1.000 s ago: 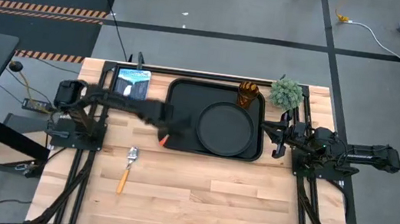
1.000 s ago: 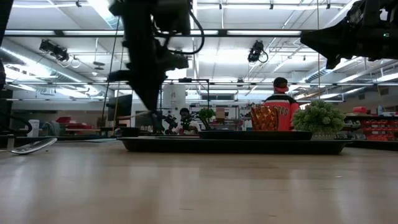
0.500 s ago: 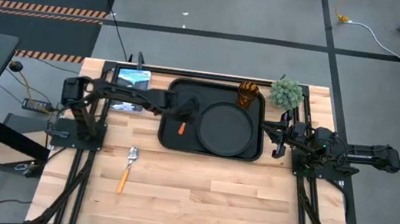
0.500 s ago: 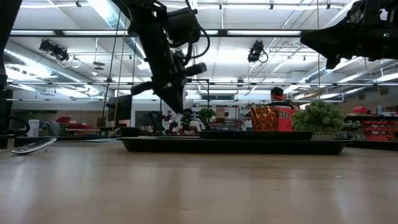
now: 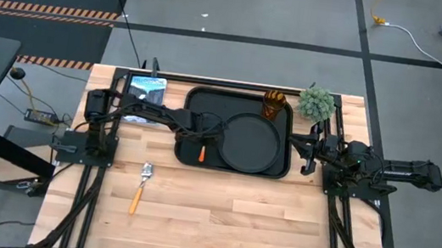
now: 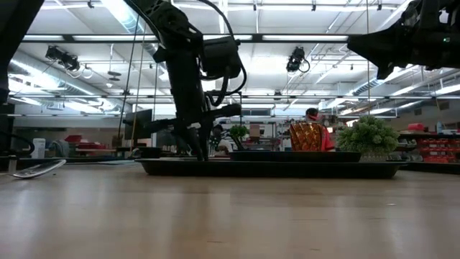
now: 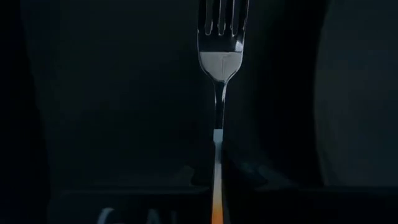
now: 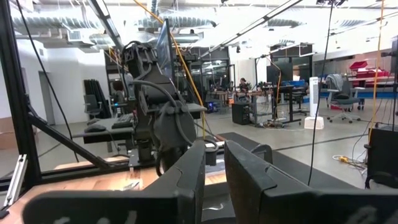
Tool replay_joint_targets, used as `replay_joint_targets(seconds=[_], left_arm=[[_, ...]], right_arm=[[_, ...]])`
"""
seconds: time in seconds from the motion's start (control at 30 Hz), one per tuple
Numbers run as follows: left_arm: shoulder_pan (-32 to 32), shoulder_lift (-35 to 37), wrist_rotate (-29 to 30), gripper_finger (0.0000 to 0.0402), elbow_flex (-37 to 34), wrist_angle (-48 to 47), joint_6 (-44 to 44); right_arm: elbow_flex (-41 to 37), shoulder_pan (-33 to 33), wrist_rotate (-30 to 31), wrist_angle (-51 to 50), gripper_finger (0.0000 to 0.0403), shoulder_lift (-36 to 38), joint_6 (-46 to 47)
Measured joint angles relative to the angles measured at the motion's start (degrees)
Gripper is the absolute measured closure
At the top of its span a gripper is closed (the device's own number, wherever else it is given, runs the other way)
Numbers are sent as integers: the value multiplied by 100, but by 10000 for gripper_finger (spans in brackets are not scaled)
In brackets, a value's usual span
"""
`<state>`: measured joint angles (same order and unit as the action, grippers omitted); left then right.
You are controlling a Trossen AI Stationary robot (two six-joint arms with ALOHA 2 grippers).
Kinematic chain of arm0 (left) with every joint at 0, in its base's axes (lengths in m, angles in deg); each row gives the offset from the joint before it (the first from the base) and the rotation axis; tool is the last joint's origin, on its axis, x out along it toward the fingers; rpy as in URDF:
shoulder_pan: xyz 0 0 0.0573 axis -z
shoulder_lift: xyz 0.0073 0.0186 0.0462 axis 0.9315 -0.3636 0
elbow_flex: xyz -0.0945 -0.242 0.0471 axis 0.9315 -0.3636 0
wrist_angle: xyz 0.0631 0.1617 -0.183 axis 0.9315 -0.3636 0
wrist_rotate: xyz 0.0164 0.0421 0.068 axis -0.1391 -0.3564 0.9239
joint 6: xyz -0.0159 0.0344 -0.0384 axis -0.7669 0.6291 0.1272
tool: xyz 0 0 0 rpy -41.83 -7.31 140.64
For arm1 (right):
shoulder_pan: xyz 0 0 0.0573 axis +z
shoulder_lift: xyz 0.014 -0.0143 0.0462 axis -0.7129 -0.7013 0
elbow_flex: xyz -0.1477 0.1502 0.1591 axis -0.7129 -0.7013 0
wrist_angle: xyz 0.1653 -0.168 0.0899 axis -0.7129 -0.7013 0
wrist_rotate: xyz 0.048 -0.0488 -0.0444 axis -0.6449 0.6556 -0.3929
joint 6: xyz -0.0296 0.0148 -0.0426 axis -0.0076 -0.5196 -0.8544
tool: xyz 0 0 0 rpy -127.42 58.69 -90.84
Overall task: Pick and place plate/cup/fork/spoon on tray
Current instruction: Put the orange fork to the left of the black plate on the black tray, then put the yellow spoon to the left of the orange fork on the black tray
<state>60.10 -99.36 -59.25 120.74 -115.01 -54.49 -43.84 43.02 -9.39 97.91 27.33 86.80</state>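
The black tray [image 5: 198, 104] lies at the table's far middle, with the round black plate [image 5: 246, 141] in its right half and the amber cup [image 5: 273, 105] at its far right corner. My left gripper [image 5: 202, 135] is low over the tray's left half, shut on the orange-handled fork [image 7: 216, 93], whose handle end shows in the high view [image 5: 203, 152]. The spoon [image 5: 140, 185] lies flat on the wood near the table's left. My right gripper [image 5: 306, 152] waits partly open beside the tray's right edge. My left gripper pinches the fork between its two fingers where the silver neck meets the orange handle [image 7: 216, 163]. The fingers come from above and lie across the fork. The fork lies about level just over the tray floor, tined head [image 7: 222, 25] out ahead; whether it touches the floor I cannot tell.
A green bushy plant [image 5: 316, 104] stands at the far right, next to the cup. A blue-white picture card [image 5: 147, 90] lies left of the tray. Bare wood stretches along the near half of the table. A person shows far off in the room [image 6: 313, 119].
My left gripper has carried the fork from the tray's near left rim toward the table's right and far edge, over the tray's left half, then down close to the tray floor. It has stayed shut on the fork.
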Motion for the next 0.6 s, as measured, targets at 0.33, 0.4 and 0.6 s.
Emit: replay_joint_targets(seconds=[0.33,0.4,0.6], left_arm=[[-59,-22,-4,338,1,-97,79],[-61,-22,-4,325,1,-96,92],[-245,10,-934,293,185,-352,1244]], right_arm=[[1,-1,0,79,334,0,0],[2,0,0,79,334,-1,0],[-1,-1,0,83,334,0,0]])
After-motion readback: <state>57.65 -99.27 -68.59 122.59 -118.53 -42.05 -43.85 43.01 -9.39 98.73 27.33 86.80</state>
